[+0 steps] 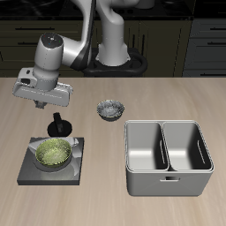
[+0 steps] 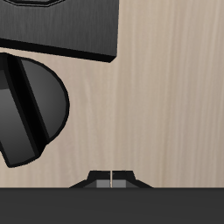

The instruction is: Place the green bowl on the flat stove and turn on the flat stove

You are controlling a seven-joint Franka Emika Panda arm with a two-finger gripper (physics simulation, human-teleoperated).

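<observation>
Resting on the flat stove (image 1: 53, 162), the green bowl (image 1: 53, 154) sits behind which the gripper (image 1: 48, 108) hovers above the knob (image 1: 59, 124); its fingers are closed and empty.

Nothing here can be read. The green bowl (image 1: 53, 153) has only a speckled pattern inside, no letters. The flat stove (image 1: 31, 172) shows ring marks, and its black knob (image 2: 31, 109) carries a plain raised bar without numbers or symbols. The grey-white bowl (image 1: 109, 109) bears a pattern that is too small to make out as writing. The metal tray (image 1: 168, 181) is bare, and the robot arm (image 1: 48, 66) shows no brand or label from either view.
</observation>
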